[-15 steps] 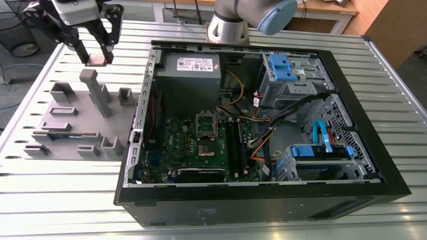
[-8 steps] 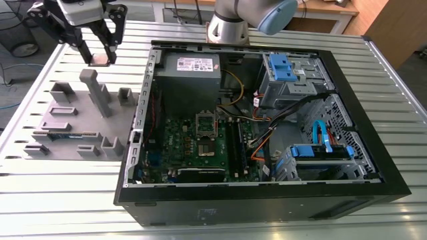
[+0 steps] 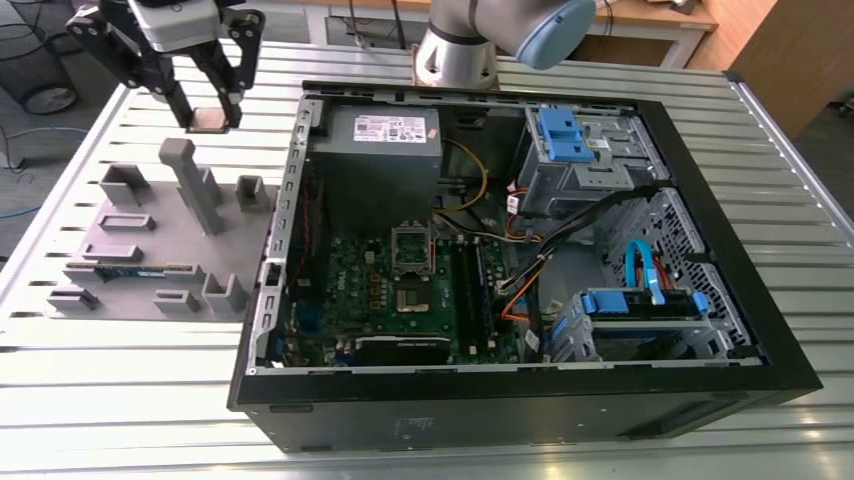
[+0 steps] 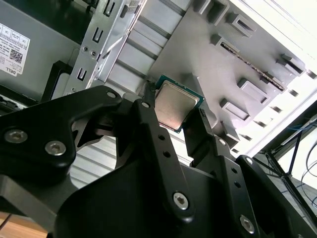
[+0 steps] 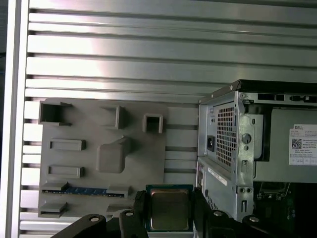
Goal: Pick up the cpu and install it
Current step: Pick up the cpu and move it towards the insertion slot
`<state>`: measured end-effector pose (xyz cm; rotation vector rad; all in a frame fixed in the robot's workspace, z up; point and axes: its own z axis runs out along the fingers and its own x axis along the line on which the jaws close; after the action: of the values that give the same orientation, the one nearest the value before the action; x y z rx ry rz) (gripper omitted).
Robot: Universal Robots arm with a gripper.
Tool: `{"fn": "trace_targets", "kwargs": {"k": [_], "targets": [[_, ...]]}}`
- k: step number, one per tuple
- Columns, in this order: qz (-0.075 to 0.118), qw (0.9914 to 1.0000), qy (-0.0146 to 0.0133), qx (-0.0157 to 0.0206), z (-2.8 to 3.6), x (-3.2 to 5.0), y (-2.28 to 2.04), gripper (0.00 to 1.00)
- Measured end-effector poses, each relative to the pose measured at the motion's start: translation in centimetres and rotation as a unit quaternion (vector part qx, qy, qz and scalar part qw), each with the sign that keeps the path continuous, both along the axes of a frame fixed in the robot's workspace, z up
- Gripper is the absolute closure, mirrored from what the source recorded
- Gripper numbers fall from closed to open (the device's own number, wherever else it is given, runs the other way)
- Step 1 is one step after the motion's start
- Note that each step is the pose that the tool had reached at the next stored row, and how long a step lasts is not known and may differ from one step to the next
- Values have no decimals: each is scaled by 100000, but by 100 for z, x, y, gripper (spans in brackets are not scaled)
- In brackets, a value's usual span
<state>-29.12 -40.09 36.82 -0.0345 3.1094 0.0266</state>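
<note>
Well, a big black computer case lay open on the silver slatted worktop. Inside it sat the green motherboard with a dark square socket in the middle. Orange and black wires ran beside the board, and blue drive boxes sat farther in. On the exterior view's left of the case lay a grey tray with many little slots and one tall post. A long thin memory stick rested in one slot. The metal side wall of the case stood between the tray and the motherboard.

The claw hung in the air near the far end of the tray, close to that wall. Its two black fingers were closed partway, squeezing the cpu by two sides. The cpu's shiny top showed in both wrist views.
</note>
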Motion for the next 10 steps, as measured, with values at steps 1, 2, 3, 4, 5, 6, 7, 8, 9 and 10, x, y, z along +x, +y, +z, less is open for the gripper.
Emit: {"fn": "trace_targets", "kwargs": {"k": [1,2,3,4,5,6,7,8,9,10], "targets": [[4,100000,-1,0,0,11,0,53],[4,100000,1,-1,0,22,0,53],[0,100000,3,-3,0,33,0,53],[3,100000,4,-4,0,44,0,53],[4,100000,2,-3,0,55,0,53],[3,100000,1,-2,0,66,0,53],[1,100000,2,-1,0,78,0,53],[0,100000,-1,0,0,90,0,53],[0,100000,-1,0,0,101,0,53],[-2,100000,-1,1,0,112,0,53]]}}
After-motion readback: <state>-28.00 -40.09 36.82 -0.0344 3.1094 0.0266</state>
